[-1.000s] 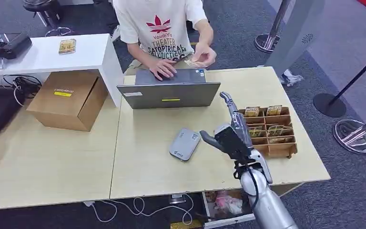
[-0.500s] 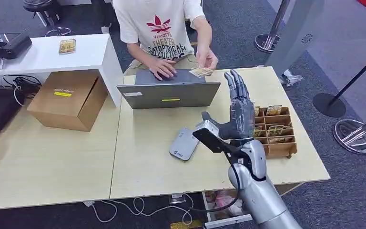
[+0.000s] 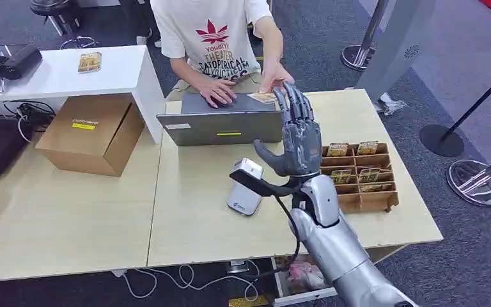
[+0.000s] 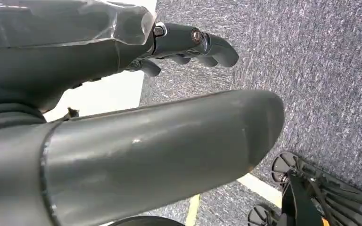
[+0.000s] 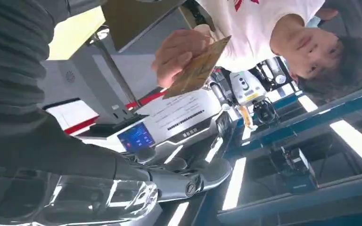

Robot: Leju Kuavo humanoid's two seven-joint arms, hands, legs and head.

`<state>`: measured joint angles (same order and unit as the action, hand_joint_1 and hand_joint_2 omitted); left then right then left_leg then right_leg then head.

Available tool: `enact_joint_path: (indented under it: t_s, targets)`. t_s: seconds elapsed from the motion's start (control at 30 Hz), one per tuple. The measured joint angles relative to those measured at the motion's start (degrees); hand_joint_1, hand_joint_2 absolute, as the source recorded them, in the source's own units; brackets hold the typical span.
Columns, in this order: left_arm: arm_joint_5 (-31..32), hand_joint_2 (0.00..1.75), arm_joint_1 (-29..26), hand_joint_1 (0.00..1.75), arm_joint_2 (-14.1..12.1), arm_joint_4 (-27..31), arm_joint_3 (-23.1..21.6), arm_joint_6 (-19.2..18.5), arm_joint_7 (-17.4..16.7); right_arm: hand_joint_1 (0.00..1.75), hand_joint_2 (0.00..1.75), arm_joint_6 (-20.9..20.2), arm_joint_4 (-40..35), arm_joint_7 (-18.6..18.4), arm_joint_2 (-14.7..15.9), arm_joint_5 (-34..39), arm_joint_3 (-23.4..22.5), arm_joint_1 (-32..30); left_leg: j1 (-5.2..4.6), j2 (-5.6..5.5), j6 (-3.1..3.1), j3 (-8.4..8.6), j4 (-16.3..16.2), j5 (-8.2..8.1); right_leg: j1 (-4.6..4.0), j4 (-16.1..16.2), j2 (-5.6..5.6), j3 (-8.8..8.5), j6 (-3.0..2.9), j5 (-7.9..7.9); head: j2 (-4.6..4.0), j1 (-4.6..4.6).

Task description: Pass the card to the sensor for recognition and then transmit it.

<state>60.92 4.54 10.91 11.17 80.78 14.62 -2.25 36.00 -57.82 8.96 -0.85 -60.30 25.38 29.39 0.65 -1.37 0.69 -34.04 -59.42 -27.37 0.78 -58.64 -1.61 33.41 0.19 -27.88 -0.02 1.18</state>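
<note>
1. Pale wood counter [image 3: 198, 211] carries a grey laptop [image 3: 227, 126], a small grey card sensor [image 3: 245, 192] and a wooden sorting tray [image 3: 383, 198] with cards in its compartments.
2. Across the counter sits a person in a white shirt, one hand on the laptop, the other hand [image 3: 275, 80] holding out a tan card [image 3: 263, 97] by its edge, above the laptop's far side.
3. Silver right arm rises from below. Its right hand [image 3: 296, 141] is upright, fingers spread and straight, grasping nothing, its fingertips close beside the offered card.
4. From the right wrist camera the card [image 5: 197, 69] is pinched in the person's hand [image 5: 179, 49], apart from the robot's fingers [image 5: 202, 175].
5. Left hand [image 4: 188, 44] hangs over grey carpet with its fingers open and stretched out and nothing in them.
6. Step in hand, as I judge it: receiving the card, not yet taken; sensing and handing on remain.
7. Next move likely calls for closing thumb and fingers on the card's free edge, then carrying it down to the sensor just beside the wrist.
</note>
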Motion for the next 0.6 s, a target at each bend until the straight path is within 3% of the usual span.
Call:
enact_joint_path:
  t_s: [0.43, 0.5, 0.53, 0.57, 0.6]
  targets:
    - [1.46, 0.0, 0.13, 0.0, -0.2, 0.0, -0.24, -0.81, 0.0, 0.0, 1.75, 1.79, 12.07, 0.9, -1.29, 1.66, 1.27, 8.0, 0.0, -0.01, -0.01, 0.0, -0.01, 0.03, 0.0, 0.0, 0.0, 0.01, 0.0, 0.03, 0.0, 0.0]
    - [1.53, 0.0, 0.17, 0.0, -0.26, 0.0, -0.33, -0.96, -0.04, 0.09, 1.75, 1.77, 13.25, 1.29, -1.44, 2.14, 1.29, 8.76, 0.0, 0.0, -0.01, 0.0, -0.01, 0.03, 0.0, 0.0, 0.0, 0.01, 0.0, 0.03, 0.0, 0.0]
    - [1.57, 0.0, 0.18, 0.0, -0.39, 0.02, -0.37, -1.07, -0.09, 0.47, 1.75, 1.77, 13.84, 1.44, -1.59, 2.45, 1.33, 9.07, 0.0, 0.0, -0.01, 0.0, -0.01, 0.03, 0.0, 0.0, 0.0, 0.01, 0.0, 0.03, 0.0, 0.02]
    - [1.64, 0.0, 0.18, 0.0, -0.44, 0.02, -0.42, -1.11, -0.13, 1.34, 1.75, 1.75, 14.38, 1.49, -1.72, 2.53, 1.35, 9.33, 0.0, 0.0, -0.01, 0.0, 0.0, 0.03, 0.0, 0.0, 0.01, 0.0, 0.0, 0.03, 0.0, 0.0]
    - [1.66, 0.0, 0.18, 0.0, -0.48, 0.02, -0.48, -1.11, -0.18, 1.48, 1.75, 1.71, 14.89, 1.66, -1.88, 2.58, 1.4, 9.58, 0.0, 0.0, -0.01, 0.0, 0.0, 0.03, 0.0, 0.0, 0.01, 0.0, 0.0, 0.03, 0.0, 0.0]
